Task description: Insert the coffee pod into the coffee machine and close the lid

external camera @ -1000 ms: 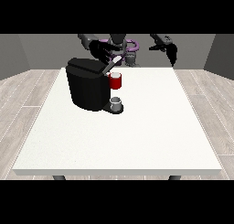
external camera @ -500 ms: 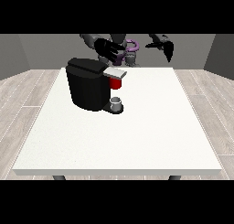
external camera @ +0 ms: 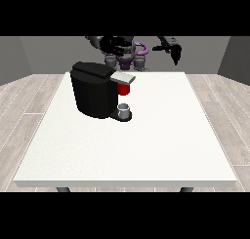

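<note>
A black coffee machine (external camera: 94, 90) stands on the white table (external camera: 146, 145) at the left. Its grey lid (external camera: 122, 77) lies flat over the red pod holder (external camera: 124, 89). No loose pod shows. A small grey cup (external camera: 125, 110) sits on the machine's base below the holder. The hand at the view's left (external camera: 116, 46) hovers above and behind the machine, clear of the lid. Up at the back, away from the machine, the hand at the view's right (external camera: 174, 49) hangs in the air with its fingers pointing down and holds nothing.
The robot's torso (external camera: 128, 57) stands behind the table's far edge. Bare table surface stretches to the right of the machine and in front of it. Wooden floor surrounds the table.
The lid has swung down from tilted up to flat over the red holder. The hand at the view's left has risen off the lid and drawn back towards the robot.
</note>
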